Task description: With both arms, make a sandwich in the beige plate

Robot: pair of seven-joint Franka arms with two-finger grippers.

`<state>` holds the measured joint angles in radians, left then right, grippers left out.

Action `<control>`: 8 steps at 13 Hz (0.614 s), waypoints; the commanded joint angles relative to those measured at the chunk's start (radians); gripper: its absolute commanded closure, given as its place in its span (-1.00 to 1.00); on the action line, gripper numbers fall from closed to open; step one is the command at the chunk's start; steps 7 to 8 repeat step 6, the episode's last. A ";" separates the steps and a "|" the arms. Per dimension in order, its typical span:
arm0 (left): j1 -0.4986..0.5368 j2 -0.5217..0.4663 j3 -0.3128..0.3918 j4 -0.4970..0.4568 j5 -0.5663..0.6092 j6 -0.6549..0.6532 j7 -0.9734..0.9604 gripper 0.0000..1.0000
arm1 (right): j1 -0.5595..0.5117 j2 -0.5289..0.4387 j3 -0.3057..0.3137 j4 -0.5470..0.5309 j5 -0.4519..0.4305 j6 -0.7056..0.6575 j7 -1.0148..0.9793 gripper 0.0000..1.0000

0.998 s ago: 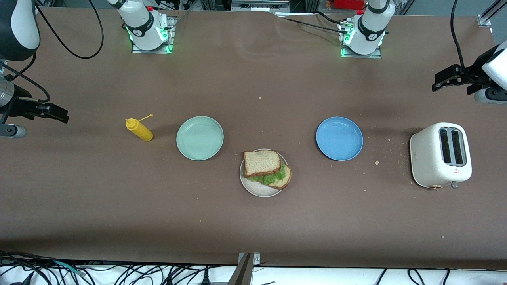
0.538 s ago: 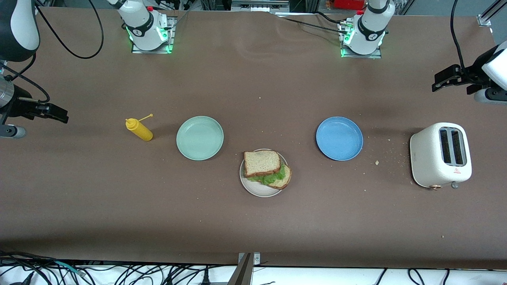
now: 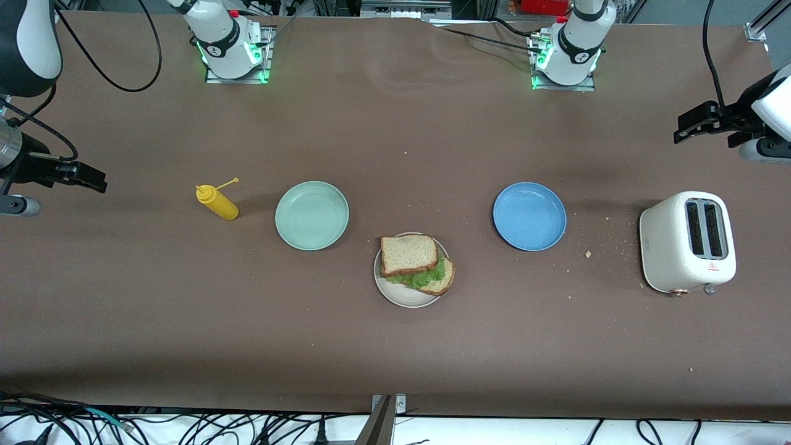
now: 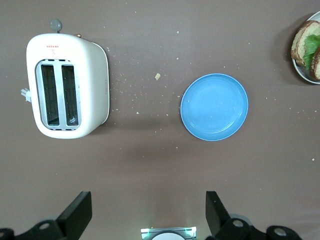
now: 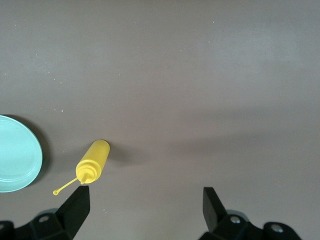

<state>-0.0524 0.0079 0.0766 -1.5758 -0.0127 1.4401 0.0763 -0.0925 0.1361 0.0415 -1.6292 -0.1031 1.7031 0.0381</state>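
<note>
matt brown table (image 3: 395, 346), glossy white toaster (image 3: 664, 247), smooth blue plate (image 3: 529, 216)

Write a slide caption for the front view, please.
Finished sandwich on the beige plate between empty mint and blue plates; both open grippers, left and right, wait at the table's ends.

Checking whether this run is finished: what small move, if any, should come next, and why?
Probably none beyond holding position. The sandwich already lies on the beige plate, lettuce between two bread slices, the top slice shifted off-centre. The left gripper hangs open over the table near the toaster; the right gripper hangs open near the mustard bottle.
</note>
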 commanded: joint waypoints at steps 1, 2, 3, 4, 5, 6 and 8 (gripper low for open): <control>0.009 -0.003 -0.011 -0.001 0.008 -0.006 -0.009 -1.00 | -0.007 0.000 0.009 0.003 0.031 0.007 0.009 -0.99; 0.011 -0.003 -0.011 -0.001 0.008 -0.006 -0.009 -1.00 | -0.007 0.000 0.009 0.003 0.040 0.007 0.008 -0.99; 0.011 -0.003 -0.011 0.000 0.008 -0.006 -0.009 -1.00 | -0.010 0.000 0.009 0.003 0.043 0.007 0.008 -0.99; 0.011 -0.003 -0.011 0.000 0.010 -0.006 -0.009 -1.00 | -0.012 0.000 0.009 0.003 0.043 0.007 0.006 -0.99; 0.011 -0.003 -0.011 0.000 0.010 -0.006 -0.007 -1.00 | -0.012 0.000 0.009 0.003 0.043 0.007 0.006 -0.99; 0.011 -0.003 -0.011 0.000 0.010 -0.006 -0.007 -1.00 | -0.012 0.000 0.009 0.003 0.043 0.007 0.008 -0.99; 0.011 -0.003 -0.011 0.000 0.010 -0.006 -0.007 -1.00 | -0.012 0.000 0.009 0.003 0.043 0.007 0.008 -0.99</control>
